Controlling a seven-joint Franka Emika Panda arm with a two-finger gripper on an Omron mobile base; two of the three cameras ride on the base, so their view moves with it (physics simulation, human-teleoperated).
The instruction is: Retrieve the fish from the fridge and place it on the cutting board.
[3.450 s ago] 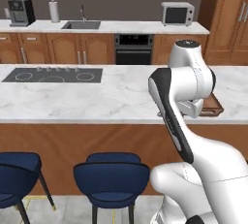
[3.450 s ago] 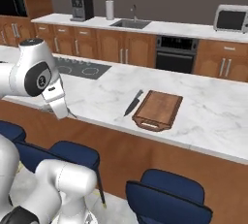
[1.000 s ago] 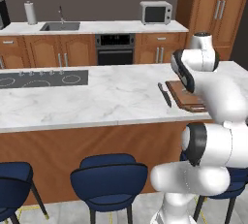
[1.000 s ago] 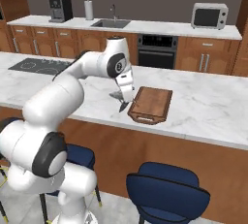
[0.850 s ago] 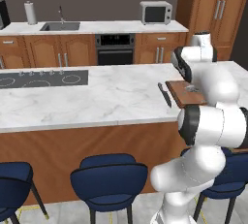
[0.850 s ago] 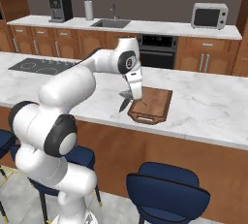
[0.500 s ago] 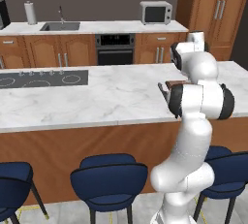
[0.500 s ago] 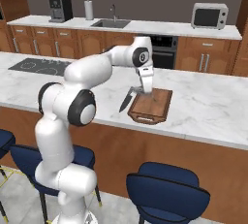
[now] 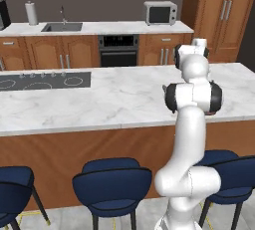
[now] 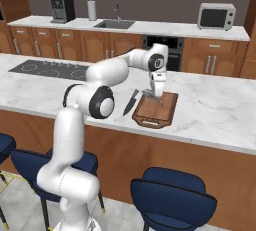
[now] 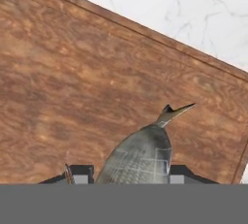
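My gripper [image 10: 156, 95] hangs just over the cutting board [image 10: 162, 112], a reddish-brown wooden board with a darker rim on the marble island. It is shut on the fish [image 11: 140, 160], which is silvery-grey and thin. In the hand view the fish's body sits between the two fingertips [image 11: 80, 174] and its pointed tail reaches out over the board's wood [image 11: 72, 87], close above it. I cannot tell whether the fish touches the board. In the left base view my own arm [image 9: 194, 97] covers the board. The fridge is out of view.
A slim black knife [image 10: 130, 102] lies on the marble counter [image 10: 215, 110] just left of the board. A cooktop [image 10: 42, 68] is set into the island's far left. Blue stools [image 10: 172, 200] stand along its front. A microwave [image 10: 216, 16] sits on the back counter.
The base views shifted between the earliest frames and one second ago. Since then the arm has moved farther out over the cutting board, carrying the fish.
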